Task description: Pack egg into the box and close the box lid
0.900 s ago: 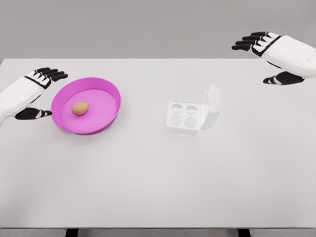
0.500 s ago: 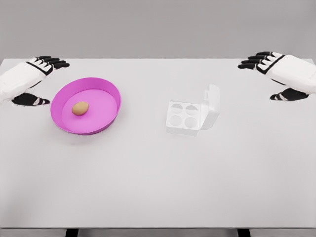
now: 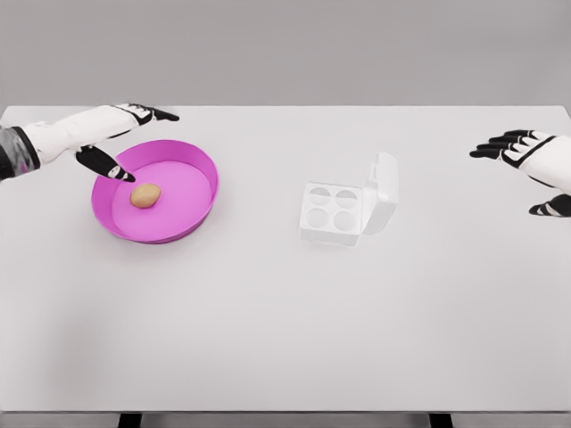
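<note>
Head view gives you a white tabletop (image 3: 268, 339), bare across its near half. Going farther, at about 9 o'clock from the picture's centre, you have a magenta round tray (image 3: 183, 225) with a single brown egg (image 3: 145, 195) lying on its floor, a little left of the tray's middle. Just right of centre, toward 3 o'clock, sits the white egg box (image 3: 332, 214), well apart from the tray; its four round cups are all unfilled, and its lid (image 3: 383, 192) stands open, hinged up on the right side.

At 3 o'clock by the right edge you see the right hand (image 3: 526, 156), fingers apart and extended, holding nothing, well clear of the box.

Farthest, at 10 o'clock, your left hand (image 3: 116, 134) reaches in over the tray's far-left rim. Its fingers (image 3: 153, 113) are stretched out and spread, pointing right, with the thumb angled down toward the egg; they grip nothing. You cannot tell whether the thumb tip touches the tray.
</note>
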Robot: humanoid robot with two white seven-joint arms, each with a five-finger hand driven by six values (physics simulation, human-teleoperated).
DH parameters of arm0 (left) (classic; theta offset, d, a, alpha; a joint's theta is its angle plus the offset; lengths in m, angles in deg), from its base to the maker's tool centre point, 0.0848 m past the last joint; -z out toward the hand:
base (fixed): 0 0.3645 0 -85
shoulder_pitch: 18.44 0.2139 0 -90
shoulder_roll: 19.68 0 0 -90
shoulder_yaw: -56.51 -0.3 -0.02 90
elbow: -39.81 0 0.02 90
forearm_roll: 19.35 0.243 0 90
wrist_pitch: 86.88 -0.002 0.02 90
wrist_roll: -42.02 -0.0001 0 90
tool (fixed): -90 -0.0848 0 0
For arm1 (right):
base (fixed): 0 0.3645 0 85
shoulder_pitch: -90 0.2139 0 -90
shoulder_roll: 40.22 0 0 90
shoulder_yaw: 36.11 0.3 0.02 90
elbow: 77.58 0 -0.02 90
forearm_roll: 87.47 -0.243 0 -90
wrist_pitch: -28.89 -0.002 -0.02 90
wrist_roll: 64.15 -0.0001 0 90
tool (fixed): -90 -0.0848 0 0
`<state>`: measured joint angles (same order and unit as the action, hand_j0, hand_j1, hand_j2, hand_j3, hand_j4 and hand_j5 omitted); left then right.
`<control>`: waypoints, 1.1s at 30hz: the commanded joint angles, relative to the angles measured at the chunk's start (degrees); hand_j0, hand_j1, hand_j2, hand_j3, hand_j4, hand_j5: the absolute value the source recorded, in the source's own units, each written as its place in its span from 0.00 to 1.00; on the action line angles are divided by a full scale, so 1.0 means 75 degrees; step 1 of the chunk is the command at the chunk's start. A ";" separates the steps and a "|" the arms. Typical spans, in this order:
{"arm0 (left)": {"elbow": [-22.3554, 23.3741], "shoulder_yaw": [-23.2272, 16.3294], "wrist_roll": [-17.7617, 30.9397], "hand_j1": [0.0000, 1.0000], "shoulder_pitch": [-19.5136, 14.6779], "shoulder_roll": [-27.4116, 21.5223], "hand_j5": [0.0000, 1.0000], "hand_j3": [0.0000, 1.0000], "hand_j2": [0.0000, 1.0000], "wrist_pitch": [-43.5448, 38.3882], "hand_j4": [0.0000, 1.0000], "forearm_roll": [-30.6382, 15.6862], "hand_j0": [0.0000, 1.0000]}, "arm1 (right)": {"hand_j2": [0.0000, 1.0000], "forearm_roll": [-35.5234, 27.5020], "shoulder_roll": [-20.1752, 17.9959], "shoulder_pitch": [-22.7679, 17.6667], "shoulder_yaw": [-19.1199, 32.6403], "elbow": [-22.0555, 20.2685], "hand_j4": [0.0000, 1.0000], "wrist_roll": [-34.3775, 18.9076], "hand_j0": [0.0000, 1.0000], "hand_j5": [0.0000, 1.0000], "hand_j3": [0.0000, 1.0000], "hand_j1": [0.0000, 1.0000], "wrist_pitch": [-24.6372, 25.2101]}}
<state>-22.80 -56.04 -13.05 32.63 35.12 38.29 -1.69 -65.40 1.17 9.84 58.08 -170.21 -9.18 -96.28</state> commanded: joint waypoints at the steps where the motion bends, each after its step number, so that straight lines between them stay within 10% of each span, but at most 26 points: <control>1: 0.0110 -0.0216 0.0009 1.00 -0.0011 0.0030 1.00 1.00 1.00 -0.0022 1.00 -0.0069 1.00 | 1.00 -0.0036 0.0002 -0.0011 0.0015 -0.0024 1.00 0.0004 1.00 1.00 1.00 1.00 0.0022; 33: 0.0122 -0.1329 0.0009 0.83 0.0000 -0.0521 0.83 0.83 0.83 -0.0022 0.83 -0.0268 0.83 | 1.00 -0.0025 -0.0010 -0.0012 0.0015 0.0011 1.00 0.0004 1.00 1.00 1.00 1.00 0.0022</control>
<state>-21.87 -65.86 -12.96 32.63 31.26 38.28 -3.36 -65.25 1.11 9.75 58.21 -170.10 -9.18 -96.28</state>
